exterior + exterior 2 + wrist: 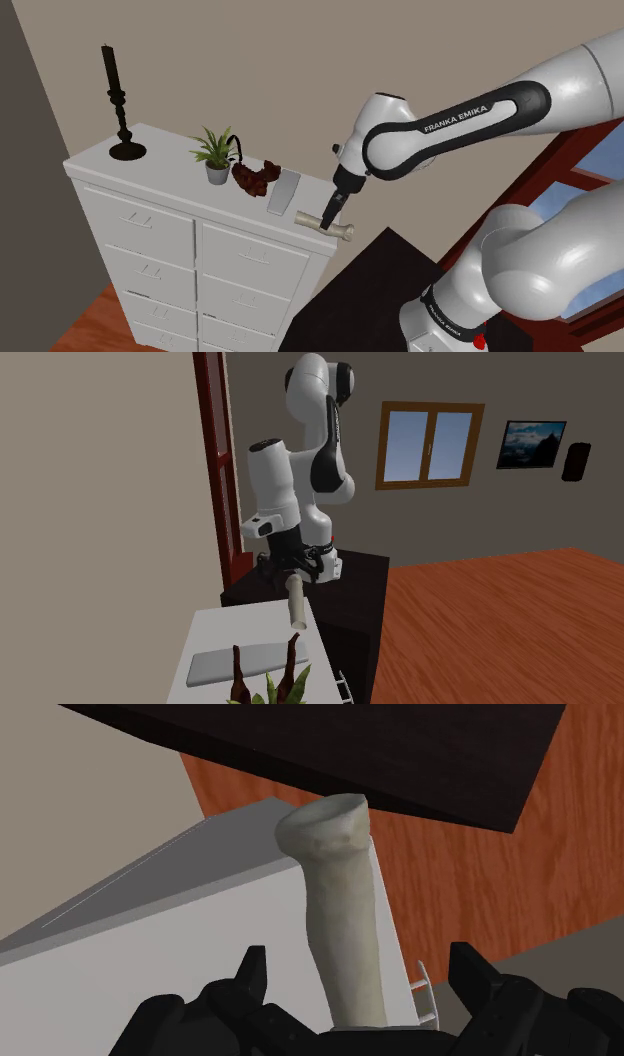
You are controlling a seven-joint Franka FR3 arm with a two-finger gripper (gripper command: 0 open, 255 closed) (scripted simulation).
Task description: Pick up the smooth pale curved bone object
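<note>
Arm: white Franka, reaching down to the near corner of the chest of drawers (160,165).
Pincer (362,969): open, black fingers (252,972) standing apart either side of the bone, neither touching it; nothing held.
Bone (326,224): pale, smooth, slightly curved, knobbed ends; at the corner of the white top, one end reaching past the edge above the wood floor (480,874).
Grey slab (284,192): flat, just beside the bone.
Dark red object (255,178): between slab and plant.
Potted plant (215,155): small, green, in a pale pot.
Candlestick (120,105): black, upright, at the far corner.
</note>
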